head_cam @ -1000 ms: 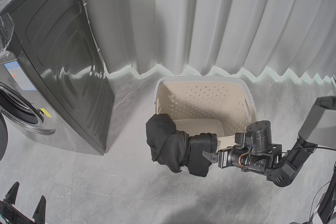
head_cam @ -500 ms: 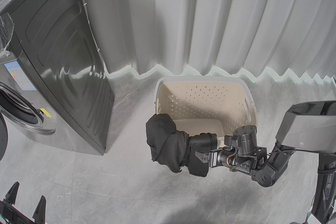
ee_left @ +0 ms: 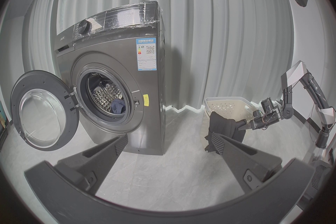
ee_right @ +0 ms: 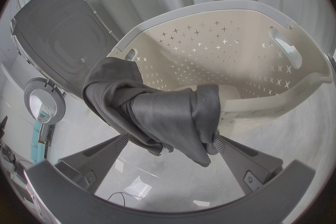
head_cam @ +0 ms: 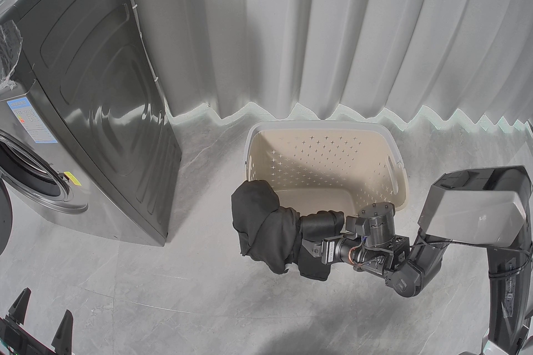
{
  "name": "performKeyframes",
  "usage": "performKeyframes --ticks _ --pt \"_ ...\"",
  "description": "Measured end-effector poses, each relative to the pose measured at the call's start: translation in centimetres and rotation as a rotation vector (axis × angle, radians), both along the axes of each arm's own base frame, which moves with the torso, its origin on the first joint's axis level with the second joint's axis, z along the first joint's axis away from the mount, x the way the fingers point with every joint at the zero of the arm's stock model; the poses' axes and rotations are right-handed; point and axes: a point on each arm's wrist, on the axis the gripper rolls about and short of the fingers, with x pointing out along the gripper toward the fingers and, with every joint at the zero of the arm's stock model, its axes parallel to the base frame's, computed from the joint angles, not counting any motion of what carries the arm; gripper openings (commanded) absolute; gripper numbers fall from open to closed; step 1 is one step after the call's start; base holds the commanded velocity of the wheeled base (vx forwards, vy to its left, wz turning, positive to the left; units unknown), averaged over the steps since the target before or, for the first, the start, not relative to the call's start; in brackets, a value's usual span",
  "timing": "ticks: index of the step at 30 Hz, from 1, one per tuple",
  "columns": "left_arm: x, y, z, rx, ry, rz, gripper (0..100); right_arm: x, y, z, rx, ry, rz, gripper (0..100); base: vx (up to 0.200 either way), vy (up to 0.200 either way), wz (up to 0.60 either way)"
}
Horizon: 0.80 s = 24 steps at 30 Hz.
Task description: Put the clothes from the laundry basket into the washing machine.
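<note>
A black garment point(head_cam: 266, 231) draped on the laundry basket point(head_cam: 322, 125) is straddled by the released right pincer point(ee_right: 169, 141); the left pincer point(ee_left: 168, 140) is released.

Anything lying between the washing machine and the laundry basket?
No: the head view shows bare grey floor between the washing machine and the laundry basket. The dark garment drapes over the basket's rim on that side.
</note>
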Motion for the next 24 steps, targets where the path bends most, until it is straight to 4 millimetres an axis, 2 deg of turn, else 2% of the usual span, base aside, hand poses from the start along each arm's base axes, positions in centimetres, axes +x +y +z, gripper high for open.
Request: performKeyframes --ticks 9,19,20,24 --pt "0.0 0.0 0.0 -0.003 0.000 0.000 100 1.0 0.5 -0.9 -0.012 -0.019 -0.023 100 0.000 0.000 0.00" --pt "0.0 0.0 0.0 -0.004 0.000 0.000 100 2.3 1.0 -0.9 0.008 -0.051 -0.028 100 0.000 0.000 0.00" --pt "0.0 0.0 0.0 -0.004 0.000 0.000 100 2.4 1.0 -0.9 0.008 -0.052 -0.029 0 0.000 0.000 0.00" --pt "0.0 0.0 0.0 -0.004 0.000 0.000 100 2.6 1.1 -1.0 0.010 -0.055 -0.031 0 0.000 0.000 0.00"
